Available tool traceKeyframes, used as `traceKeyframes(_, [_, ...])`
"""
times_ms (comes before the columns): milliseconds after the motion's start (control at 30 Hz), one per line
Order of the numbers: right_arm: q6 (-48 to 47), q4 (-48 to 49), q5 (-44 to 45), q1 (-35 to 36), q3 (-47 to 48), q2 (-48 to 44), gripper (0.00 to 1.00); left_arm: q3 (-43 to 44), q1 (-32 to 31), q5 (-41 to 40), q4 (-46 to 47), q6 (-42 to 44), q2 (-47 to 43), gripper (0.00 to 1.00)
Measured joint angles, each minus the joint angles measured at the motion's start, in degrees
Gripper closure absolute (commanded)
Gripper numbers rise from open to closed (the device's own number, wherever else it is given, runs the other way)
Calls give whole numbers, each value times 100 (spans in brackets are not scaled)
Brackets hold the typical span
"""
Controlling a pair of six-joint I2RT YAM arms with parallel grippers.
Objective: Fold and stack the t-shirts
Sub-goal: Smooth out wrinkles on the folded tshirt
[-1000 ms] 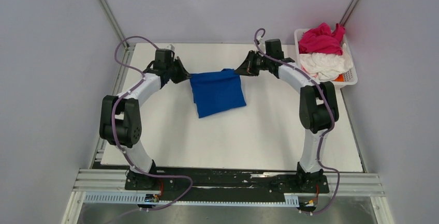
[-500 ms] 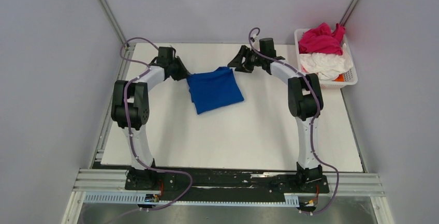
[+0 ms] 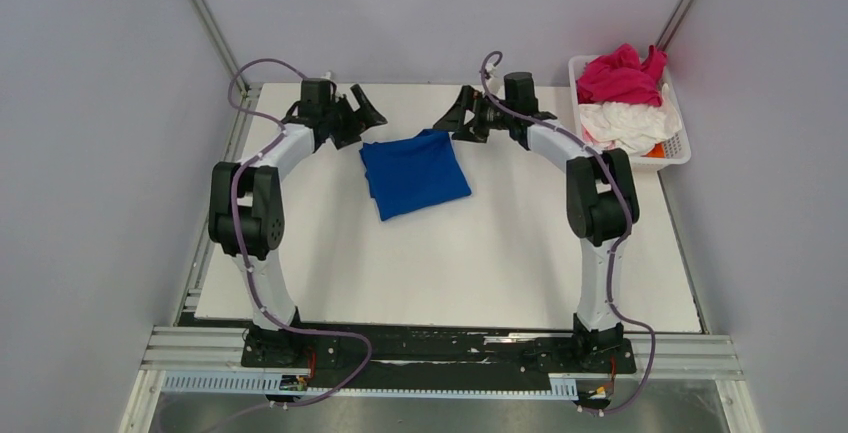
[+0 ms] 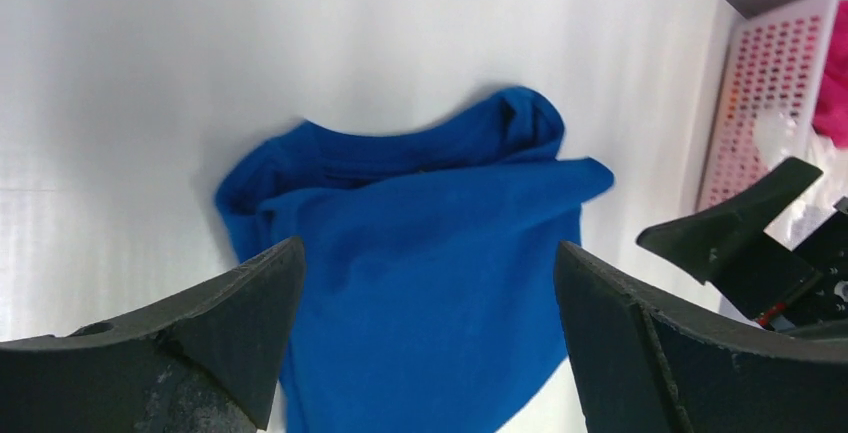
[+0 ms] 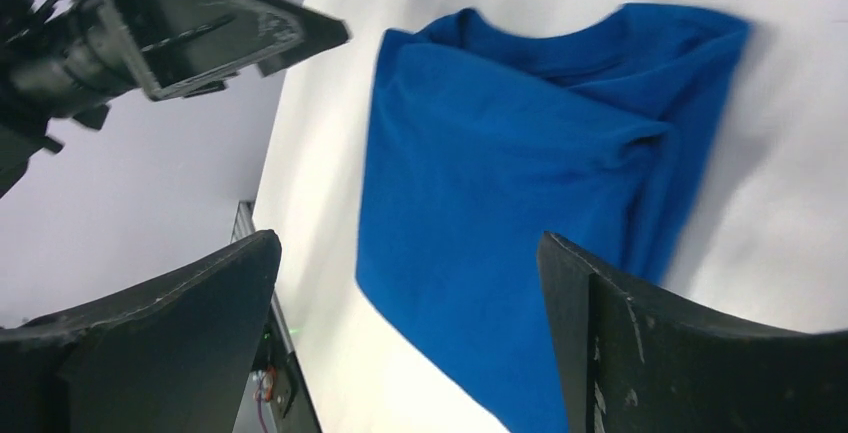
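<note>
Letting go, top view: both arms are backing off the blue t-shirt [image 3: 414,173]; the left gripper [image 3: 371,118] and right gripper [image 3: 453,121] are hanging spread wide, holding nothing, just beside its far corners.
Shirt, top view: it is lying as a folded block on the worktop [image 3: 450,263], far centre; the pink t-shirt [image 3: 620,75] and white t-shirt [image 3: 628,125] are sitting in the basket [image 3: 683,158].
Vs earlier: one second back both were pinching the far edge taut; half a second back the left was touching its corner. Now neither is touching.
Left wrist: fingers [image 4: 245,298] are gaping over the shirt, cloth lying slack below.
Right wrist: same, fingers [image 5: 200,303] splaying, nothing gripped.
Meaning: blue fold isn't looking done yet; its far edge is probably coming next.
</note>
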Motion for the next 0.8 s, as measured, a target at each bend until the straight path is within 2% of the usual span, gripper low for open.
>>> traceKeyframes(233, [70,284,-348,369,28,33,0,-140,-251,557,282,-153,103,0])
traceKeyframes(433, [186,365,-437,365,946,1051,0,-114,-256,647,299,-168,509,0])
traceKeyframes(633, [319,372,4,339,2404,2494,0,227,-236,614,144,-162,1060,0])
traceKeyframes(700, [448,409,22,337,2680,2673,0,326,-223,599,83,-153,1115,0])
traceKeyframes(800, [555,525,164,350,2564,2658,0,420,-219,501,-2,-133,1165,0])
